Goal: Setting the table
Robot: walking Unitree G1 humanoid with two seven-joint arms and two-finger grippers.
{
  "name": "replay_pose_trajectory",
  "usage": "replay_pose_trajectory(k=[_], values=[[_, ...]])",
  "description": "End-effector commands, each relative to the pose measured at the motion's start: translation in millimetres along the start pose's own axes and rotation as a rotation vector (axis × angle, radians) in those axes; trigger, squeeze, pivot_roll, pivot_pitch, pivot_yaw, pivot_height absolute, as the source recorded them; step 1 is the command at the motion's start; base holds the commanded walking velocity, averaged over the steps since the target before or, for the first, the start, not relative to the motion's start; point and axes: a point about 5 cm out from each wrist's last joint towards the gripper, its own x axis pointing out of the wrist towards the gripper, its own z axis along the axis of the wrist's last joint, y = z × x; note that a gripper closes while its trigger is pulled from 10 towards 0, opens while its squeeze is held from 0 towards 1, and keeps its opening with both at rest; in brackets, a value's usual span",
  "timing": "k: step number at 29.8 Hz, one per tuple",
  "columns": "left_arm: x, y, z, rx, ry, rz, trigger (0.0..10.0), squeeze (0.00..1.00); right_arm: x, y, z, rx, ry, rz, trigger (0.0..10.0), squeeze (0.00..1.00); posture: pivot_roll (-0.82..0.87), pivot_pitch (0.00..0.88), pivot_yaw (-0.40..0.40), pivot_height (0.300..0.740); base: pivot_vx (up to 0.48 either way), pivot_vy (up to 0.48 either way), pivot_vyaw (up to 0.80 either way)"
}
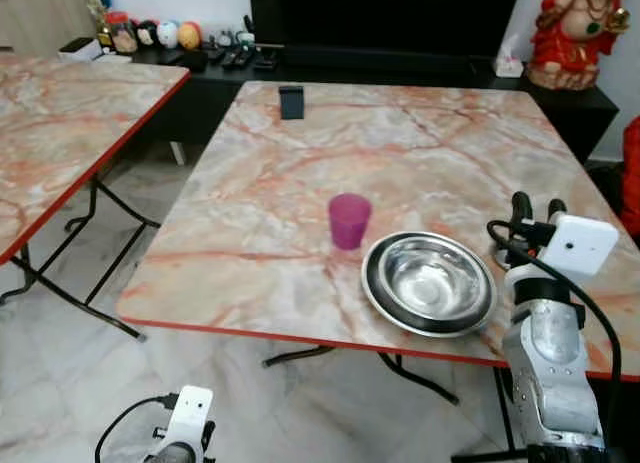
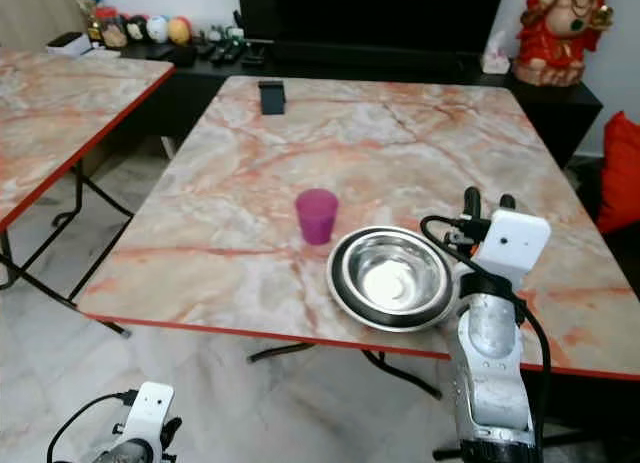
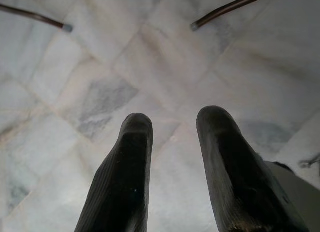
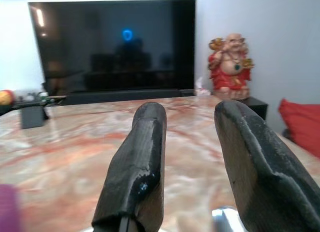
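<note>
Right gripper sits empty, fingers apart, just beside the steel bowl; purple cup waits on the bowl's other side, probably paired up.

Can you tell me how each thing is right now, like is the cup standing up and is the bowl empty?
Cup: upright on the table, beside the bowl.
Bowl: right way up, empty, near the table's front edge.
Black stand: upright at the far side of the table.
TV: off, screen dark.
Right gripper: open, holding nothing, raised by the bowl.
Left gripper: open, holding nothing, hanging over the floor.
</note>
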Motion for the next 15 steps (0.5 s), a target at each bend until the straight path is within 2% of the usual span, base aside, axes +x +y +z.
replay_pose_trajectory(k=[1,15], values=[[-1.0,4.0,-5.0,0.006,0.026,0.011,10.0,0.0,1.9,3.8,5.6,0.002,-0.016,0.007,10.0,0.0,0.01,0.0,0.0,0.74,0.0,0.401,0.0],[1.1,3.2,2.1,0.003,0.009,0.014,10.0,0.0,7.2,7.5,2.1,-0.019,0.003,0.026,10.0,0.0,0.0,0.0,-0.01,0.74,0.0,0.397,0.0]])
